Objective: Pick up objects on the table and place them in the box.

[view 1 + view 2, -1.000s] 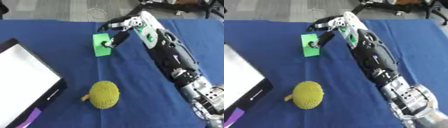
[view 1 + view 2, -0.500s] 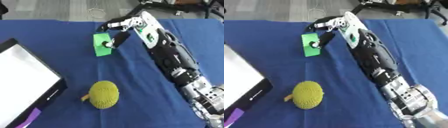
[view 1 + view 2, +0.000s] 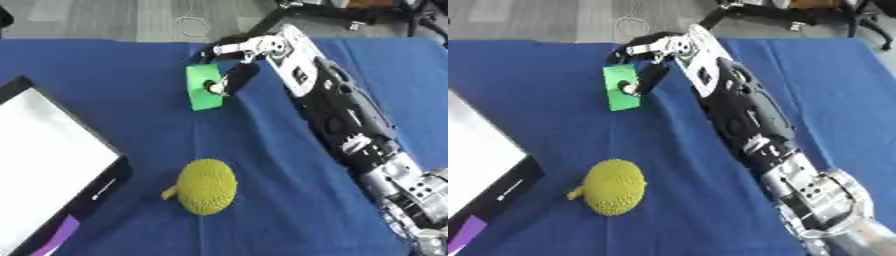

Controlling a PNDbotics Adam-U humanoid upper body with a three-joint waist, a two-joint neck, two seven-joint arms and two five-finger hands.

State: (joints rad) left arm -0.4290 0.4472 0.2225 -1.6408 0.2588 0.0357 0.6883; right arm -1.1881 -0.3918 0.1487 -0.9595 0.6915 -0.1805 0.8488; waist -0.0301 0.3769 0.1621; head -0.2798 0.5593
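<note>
1. Green block (image 3: 204,88): a chunky, bright green cube lying on the far middle of the worktop (image 3: 289,200), which is covered in blue cloth. Compared with a second ago it sits in the same spot, perhaps slightly more tilted; it does not look lifted yet.
2. Right robot hand (image 3: 229,67): reaching in from the lower right, it arches over the block's far edge. Its fingers (image 3: 214,50) curl over the top while the thumb (image 3: 217,88) presses the block's face, so the hand is closed on the block in a pinch. Over the last second the hand has barely shifted; the grasp appears to be settling rather than carrying.
3. Yellow fruit toy (image 3: 207,186): a bumpy yellow-green ball with a short stem, lying near the middle of the worktop, well apart from the block and unmoved.
4. Box (image 3: 52,165): dark-rimmed with a pale inside, at the left edge, holding nothing that can be seen.
5. Judgement: lifting and carrying leftward remain; both objects are still outside the box.
6. The left robot hand shows in neither view.
</note>
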